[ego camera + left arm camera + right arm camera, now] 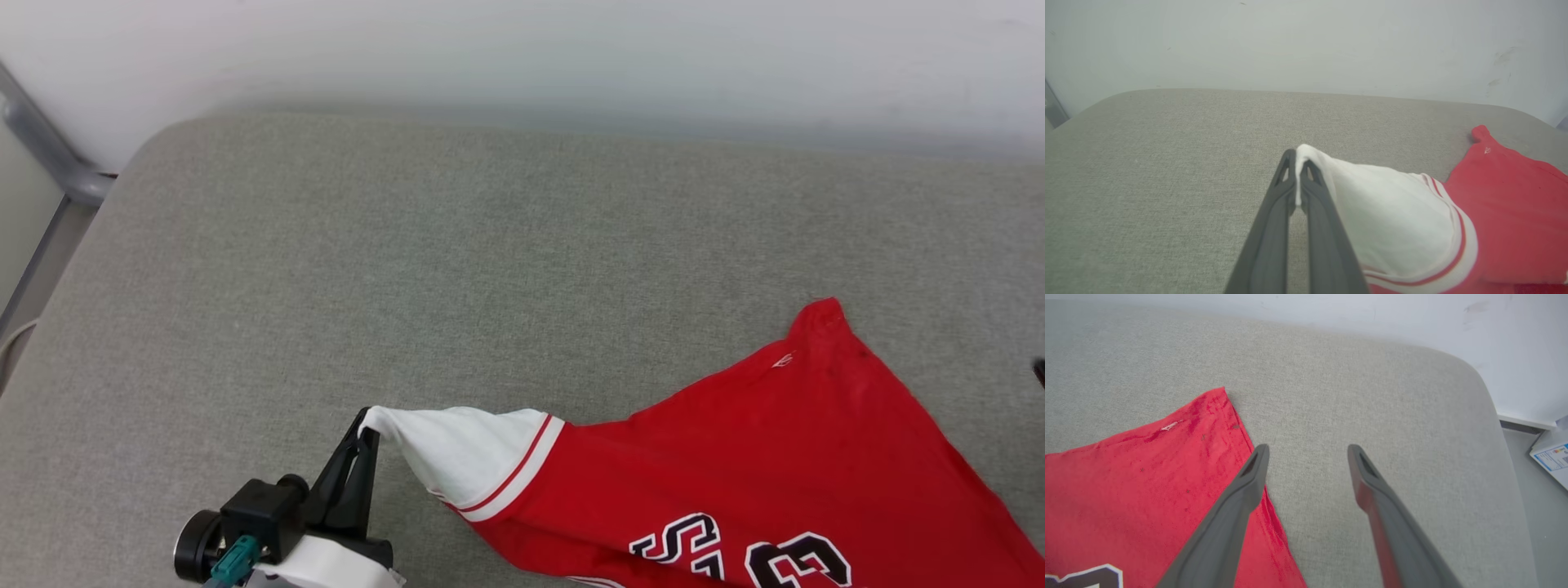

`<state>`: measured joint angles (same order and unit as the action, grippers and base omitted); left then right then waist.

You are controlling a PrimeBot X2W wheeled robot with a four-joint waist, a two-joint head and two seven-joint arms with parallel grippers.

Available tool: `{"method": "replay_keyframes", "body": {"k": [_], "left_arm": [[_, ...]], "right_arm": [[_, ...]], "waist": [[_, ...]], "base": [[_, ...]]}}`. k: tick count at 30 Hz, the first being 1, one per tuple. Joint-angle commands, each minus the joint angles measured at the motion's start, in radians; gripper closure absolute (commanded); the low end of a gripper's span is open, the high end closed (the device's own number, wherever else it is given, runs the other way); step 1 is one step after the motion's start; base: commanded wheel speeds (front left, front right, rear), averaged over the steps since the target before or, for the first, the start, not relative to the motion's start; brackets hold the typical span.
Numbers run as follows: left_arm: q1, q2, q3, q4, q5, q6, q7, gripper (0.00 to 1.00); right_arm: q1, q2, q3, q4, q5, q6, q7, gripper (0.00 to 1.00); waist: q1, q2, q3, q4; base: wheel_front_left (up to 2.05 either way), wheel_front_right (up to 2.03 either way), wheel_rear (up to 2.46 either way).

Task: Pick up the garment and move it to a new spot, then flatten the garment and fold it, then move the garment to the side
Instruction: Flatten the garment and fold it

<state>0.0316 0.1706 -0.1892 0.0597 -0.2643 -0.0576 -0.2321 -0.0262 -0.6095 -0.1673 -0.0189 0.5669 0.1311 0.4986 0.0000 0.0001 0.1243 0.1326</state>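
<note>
The garment (759,457), a red jersey with a white sleeve and black white-outlined lettering, lies spread on the grey cushion at the lower right of the head view. My left gripper (365,420) is shut on the tip of its white sleeve (1388,220), pulling it out to the left; the pinch shows at the fingertips in the left wrist view (1297,157). My right gripper (1308,451) is open above the cushion, just right of the garment's red edge (1147,477), with nothing between its fingers.
The grey fabric cushion (457,269) reaches back to a pale wall. A metal frame (49,147) stands at the far left. Past the cushion's right edge lies a white box with blue print (1553,455) on the floor.
</note>
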Motion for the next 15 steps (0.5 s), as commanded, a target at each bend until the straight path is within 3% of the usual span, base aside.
{"method": "replay_keyframes", "body": {"k": [1, 7, 15], "left_arm": [[-0.019, -0.004, -0.006, -0.008, 0.007, 0.0, -0.002, 1.0], [-0.056, -0.017, -0.03, -0.013, 0.014, -0.004, -0.009, 1.0], [-0.102, -0.042, -0.064, -0.006, 0.021, -0.013, -0.021, 1.0]], "right_arm": [[-0.055, -0.017, 0.041, -0.016, -0.006, -0.001, 0.024, 0.0], [-0.26, -0.086, 0.247, -0.009, 0.014, -0.001, 0.179, 0.0], [-0.484, -0.13, 0.48, 0.117, 0.016, -0.001, 0.372, 0.0]], "waist": [[0.0, -0.0001, 0.022, 0.018], [0.0, -0.0001, 0.075, 0.061], [0.0, -0.0001, 0.135, 0.119]], "base": [[0.0, 0.0, 0.0], [0.0, 0.0, 0.0], [0.0, 0.0, 0.0]]}}
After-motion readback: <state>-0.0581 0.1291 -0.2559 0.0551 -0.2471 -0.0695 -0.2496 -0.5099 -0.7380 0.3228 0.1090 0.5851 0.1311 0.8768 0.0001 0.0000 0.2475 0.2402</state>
